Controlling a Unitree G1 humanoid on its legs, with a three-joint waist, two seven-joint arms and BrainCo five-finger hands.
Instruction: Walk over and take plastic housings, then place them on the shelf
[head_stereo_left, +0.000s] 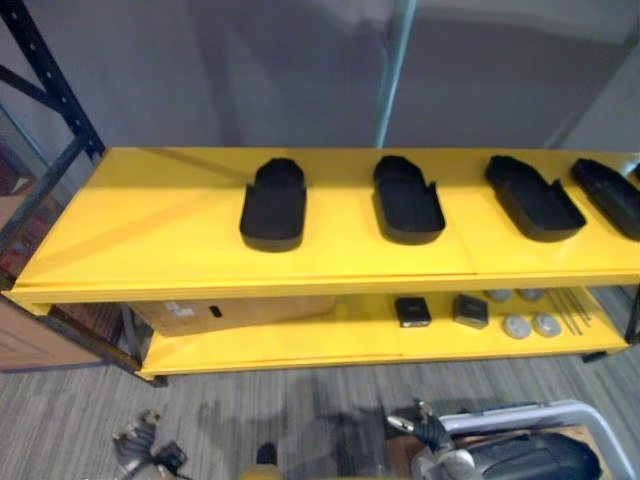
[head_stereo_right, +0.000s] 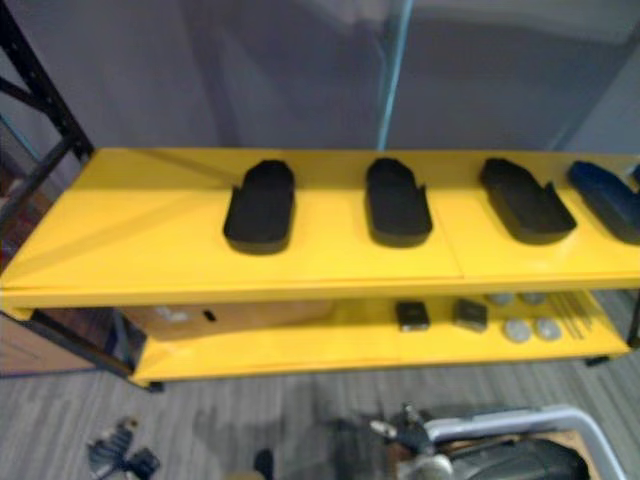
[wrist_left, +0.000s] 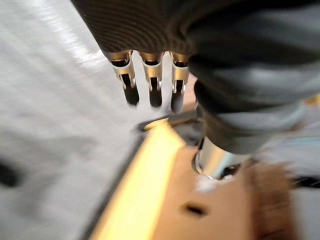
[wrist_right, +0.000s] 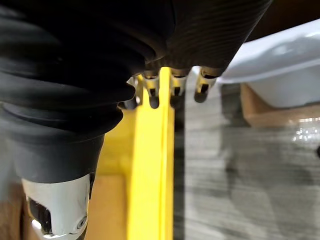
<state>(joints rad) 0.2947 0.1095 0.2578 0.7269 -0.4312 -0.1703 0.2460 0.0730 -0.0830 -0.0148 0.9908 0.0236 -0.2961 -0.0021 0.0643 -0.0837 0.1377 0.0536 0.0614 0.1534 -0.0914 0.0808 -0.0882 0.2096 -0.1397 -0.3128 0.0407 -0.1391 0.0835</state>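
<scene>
We saw five black plastic housings lying in a row on the top tier of the yellow shelf (head_stereo_left: 150, 220), each flat on its own patch of yellow and apart from its neighbours. The first housing (head_stereo_left: 273, 205) sat left of centre, the second housing (head_stereo_left: 408, 200) near the middle, the third housing (head_stereo_left: 535, 198) further right, and the fourth and fifth housings ran off the right edge of the head view.

Neither hand held one. In its wrist view the left hand (wrist_left: 152, 80) hung with its fingers (wrist_left: 131, 85) straight, spread a little and empty. Past them we saw grey floor (wrist_left: 50, 125), a yellow edge of the shelf and the brown cardboard box (wrist_left: 210, 200). The right hand (wrist_right: 202, 82) also hung loose and empty. Its fingers (wrist_right: 175, 90) pointed down beside a yellow shelf edge (wrist_right: 150, 165), with a white rounded rim (wrist_right: 280, 55) off to one side. Both hands were low by the front of the shelf, so the housings in the row lay well apart from them, up on the top tier.

On the lower tier (head_stereo_left: 300, 340) we noted the cardboard box (head_stereo_left: 230, 312) at the left, then two small black boxes (head_stereo_left: 412, 312) side by side. Some round silver discs (head_stereo_left: 517, 326) and a few thin rods (head_stereo_left: 570, 308) lay towards the right end.
</scene>
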